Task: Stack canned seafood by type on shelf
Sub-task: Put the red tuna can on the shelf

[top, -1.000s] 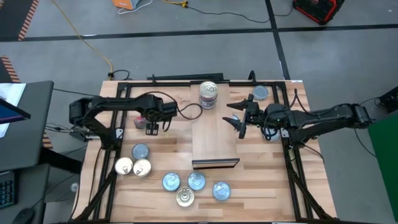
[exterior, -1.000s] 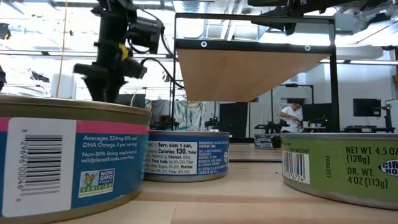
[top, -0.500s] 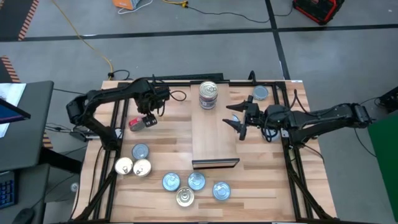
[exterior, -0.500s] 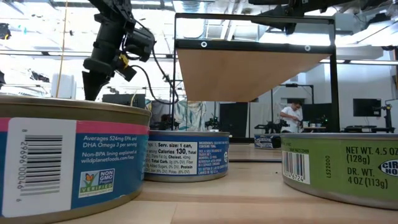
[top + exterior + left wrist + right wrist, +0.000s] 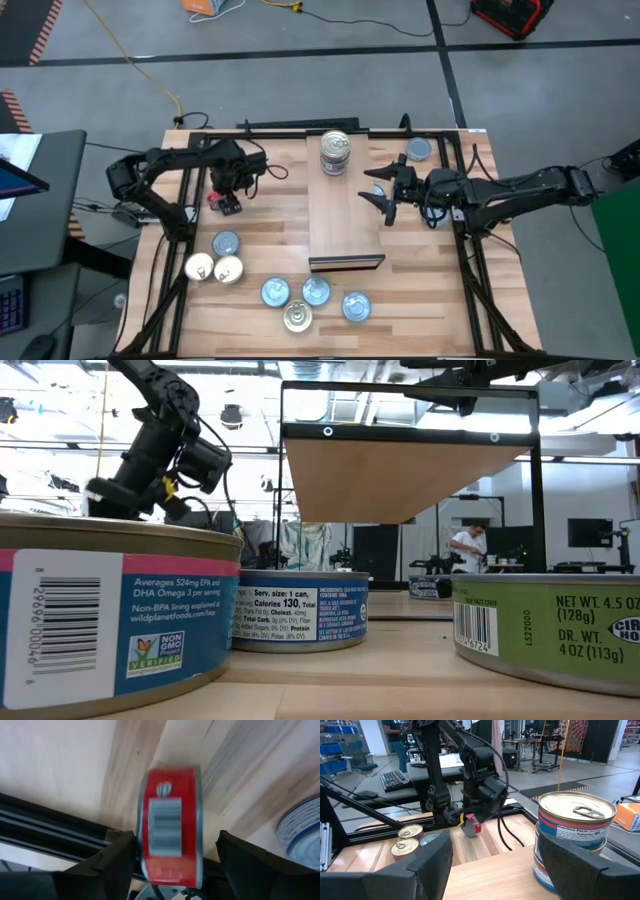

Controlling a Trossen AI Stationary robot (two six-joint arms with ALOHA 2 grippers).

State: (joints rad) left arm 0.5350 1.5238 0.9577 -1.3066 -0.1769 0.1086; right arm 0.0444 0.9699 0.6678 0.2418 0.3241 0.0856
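Note:
A red tin stands on its edge on the tabletop near the left rail, also seen as the red tin. My left gripper is open and reaches down over it, one finger beside each flat face with a gap showing. My right gripper is open and hovers at the right edge of the shelf, a light-wood board. A stack of two tins stands at the shelf's far end. Several blue-topped and gold-topped tins lie flat on the table's near part.
A blue-topped tin sits at the far right corner by the frame. Black frame rails run along both sides of the table. Three tins lie close to the left gripper on its near side. A person stands in the room behind.
My left gripper lifted and drew back toward the far edge, then came down again farther toward the table's left edge and tipped over, ending around the red tin. The red tin shifted slightly toward the left rail. My right arm kept still.

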